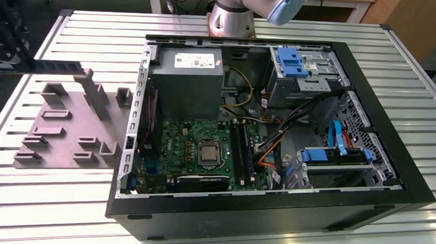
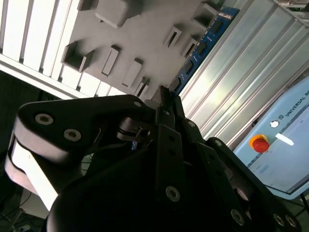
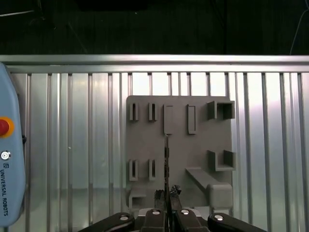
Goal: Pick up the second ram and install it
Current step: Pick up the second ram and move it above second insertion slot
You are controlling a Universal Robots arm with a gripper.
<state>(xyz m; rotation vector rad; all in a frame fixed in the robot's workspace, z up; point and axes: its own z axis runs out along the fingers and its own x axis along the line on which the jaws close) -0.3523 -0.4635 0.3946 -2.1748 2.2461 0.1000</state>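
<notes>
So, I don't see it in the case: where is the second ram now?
The second ram is clamped in the gripper at the exterior view's left, over the gray fixture and outside the computer case.

The ribbed metal table [image 1: 53, 203] shines glossy, while the gray plastic fixture [image 1: 63, 137], at nine o'clock of the matt black case [image 1: 273, 218], is smooth and matt, like the black gripper [image 3: 167, 193] pinching the dark, dull second ram [image 1: 55, 66].

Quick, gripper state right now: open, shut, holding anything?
Gripper: closed, holding the second ram by one end, over the gray fixture.
</notes>
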